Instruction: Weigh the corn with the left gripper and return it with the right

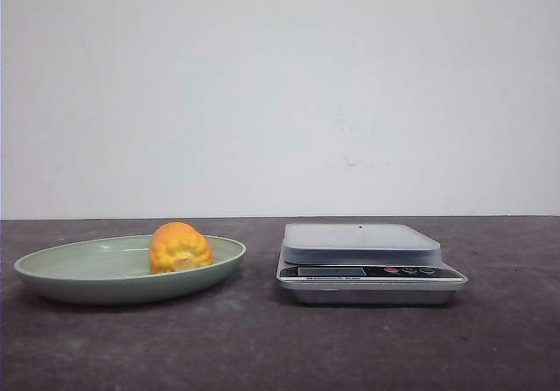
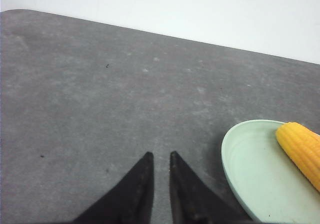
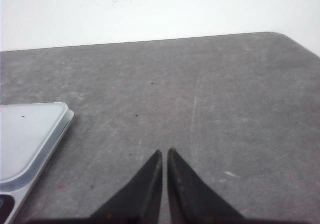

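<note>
Grippers both empty above the table: left gripper point(image 2: 161, 156) nearly closed, right gripper point(image 3: 164, 151) closed

You see the right gripper point(image 3: 164, 156) with its black fingertips nearly together over the grey table point(image 3: 200, 108), holding nothing; the scale's point(image 3: 25, 139) platform corner sits off to one side.

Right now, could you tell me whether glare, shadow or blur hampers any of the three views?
Front view: even light, soft shadows under the plate and scale, display text too blurred to read. Left wrist view: corn sharp, no glare. Right wrist view: the scale's platform looks washed out.
</note>
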Action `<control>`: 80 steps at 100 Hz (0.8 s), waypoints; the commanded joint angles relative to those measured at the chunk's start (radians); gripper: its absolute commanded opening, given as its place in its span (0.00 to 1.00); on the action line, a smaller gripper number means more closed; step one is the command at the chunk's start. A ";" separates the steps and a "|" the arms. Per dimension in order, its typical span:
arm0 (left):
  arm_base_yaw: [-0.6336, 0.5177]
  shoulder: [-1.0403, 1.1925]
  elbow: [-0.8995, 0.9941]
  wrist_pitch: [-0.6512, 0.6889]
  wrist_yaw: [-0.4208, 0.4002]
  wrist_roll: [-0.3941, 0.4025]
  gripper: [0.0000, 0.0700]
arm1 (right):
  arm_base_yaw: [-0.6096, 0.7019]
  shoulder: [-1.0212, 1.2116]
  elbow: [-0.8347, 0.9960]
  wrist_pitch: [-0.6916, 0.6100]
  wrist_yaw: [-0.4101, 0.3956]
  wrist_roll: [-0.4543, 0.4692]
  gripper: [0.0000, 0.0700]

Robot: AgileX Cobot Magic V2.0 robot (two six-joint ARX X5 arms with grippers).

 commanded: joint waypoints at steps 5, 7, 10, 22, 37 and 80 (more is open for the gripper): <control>0.002 -0.001 -0.018 -0.005 0.003 0.006 0.02 | 0.003 0.000 -0.004 -0.012 -0.003 0.021 0.02; 0.002 -0.001 -0.018 -0.004 0.003 0.006 0.02 | 0.003 0.000 -0.004 -0.015 -0.003 0.021 0.02; 0.002 -0.001 -0.018 -0.003 0.003 0.002 0.02 | 0.003 0.000 -0.004 -0.018 -0.003 0.021 0.02; 0.002 -0.001 -0.018 -0.005 0.005 -0.014 0.02 | 0.003 0.000 -0.004 -0.018 -0.003 0.021 0.02; 0.002 -0.001 -0.018 -0.006 0.005 -0.018 0.02 | 0.003 0.000 -0.004 -0.018 -0.003 0.020 0.02; -0.006 0.159 0.280 -0.061 0.013 -0.205 0.02 | 0.003 0.198 0.311 -0.059 0.013 0.151 0.00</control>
